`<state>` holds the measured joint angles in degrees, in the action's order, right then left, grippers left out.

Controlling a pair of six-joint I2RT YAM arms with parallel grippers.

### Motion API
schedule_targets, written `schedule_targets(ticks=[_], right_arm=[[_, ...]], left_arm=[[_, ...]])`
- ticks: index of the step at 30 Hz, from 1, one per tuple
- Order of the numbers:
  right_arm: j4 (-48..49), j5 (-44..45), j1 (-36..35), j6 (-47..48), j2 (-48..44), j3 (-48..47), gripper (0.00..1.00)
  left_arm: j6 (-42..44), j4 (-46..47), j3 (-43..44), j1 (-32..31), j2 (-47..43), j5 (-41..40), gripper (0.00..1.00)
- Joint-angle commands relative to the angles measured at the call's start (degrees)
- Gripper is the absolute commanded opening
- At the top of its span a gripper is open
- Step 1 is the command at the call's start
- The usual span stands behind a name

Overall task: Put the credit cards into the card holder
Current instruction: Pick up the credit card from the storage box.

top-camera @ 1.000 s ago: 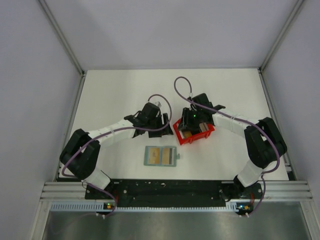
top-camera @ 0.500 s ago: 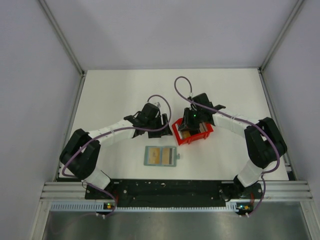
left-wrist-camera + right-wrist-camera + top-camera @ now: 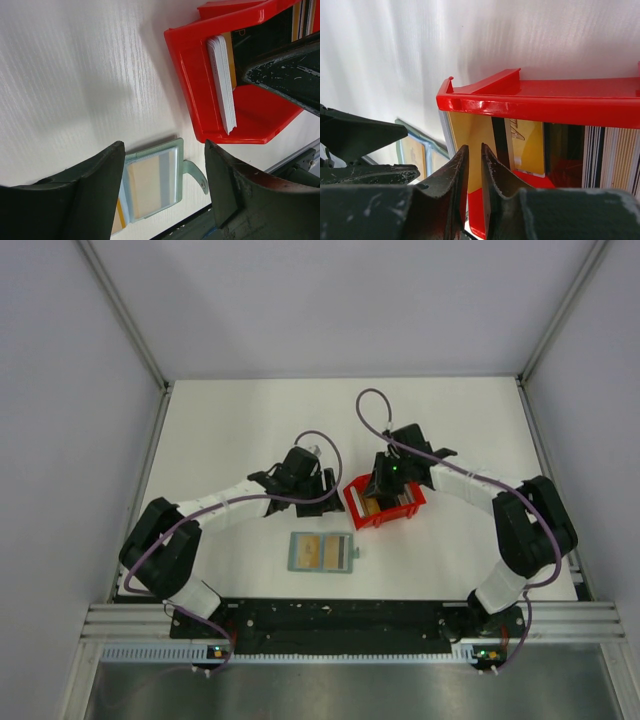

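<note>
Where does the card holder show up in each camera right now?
Top external: card holder lies open, lower centre, below the red bin.
Left wrist: bottom centre, below the red bin.
Right wrist: lower left, left of the red bin.
Shared landmark: the red bin.

Two slender robot arms — the left arm (image 3: 225, 505) and right arm (image 3: 470, 485) — have white shells between bulky black joints, each trailed by a thin purple cable (image 3: 320, 432). A small green light (image 3: 392, 468) glows on the right wrist. The left hand (image 3: 162, 147) and right hand (image 3: 474, 147) each have two dark tapered fingers (image 3: 447, 175), scuffed with pale scratches.
</note>
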<state>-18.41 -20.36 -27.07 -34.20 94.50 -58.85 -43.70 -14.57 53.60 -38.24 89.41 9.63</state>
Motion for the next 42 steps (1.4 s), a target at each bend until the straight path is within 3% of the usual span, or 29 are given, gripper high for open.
schedule_targets(ticks=[1, 3, 7, 12, 42], right_arm=[[1.5, 2.4, 0.6, 0.5, -1.9, 0.6, 0.14], [1.0, 3.3, 0.6, 0.5, -1.9, 0.7, 0.16], [2.9, 0.1, 0.6, -0.6, -2.6, 1.0, 0.32], [6.5, -1.4, 0.5, -2.8, -3.8, 2.6, 0.41], [2.1, 4.7, -2.6, 1.1, 0.7, 0.8, 0.36]], left_arm=[[-0.4, 2.2, -0.8, 0.4, 0.0, 0.5, 0.68], [-0.4, 2.2, -0.8, 0.4, -0.2, 0.6, 0.68], [-0.4, 2.3, -0.8, 0.4, -0.1, 0.7, 0.68], [-0.5, 2.6, -0.8, 0.4, 0.1, 0.9, 0.68], [-1.3, 3.2, -2.4, 0.4, -0.9, 1.7, 0.67]])
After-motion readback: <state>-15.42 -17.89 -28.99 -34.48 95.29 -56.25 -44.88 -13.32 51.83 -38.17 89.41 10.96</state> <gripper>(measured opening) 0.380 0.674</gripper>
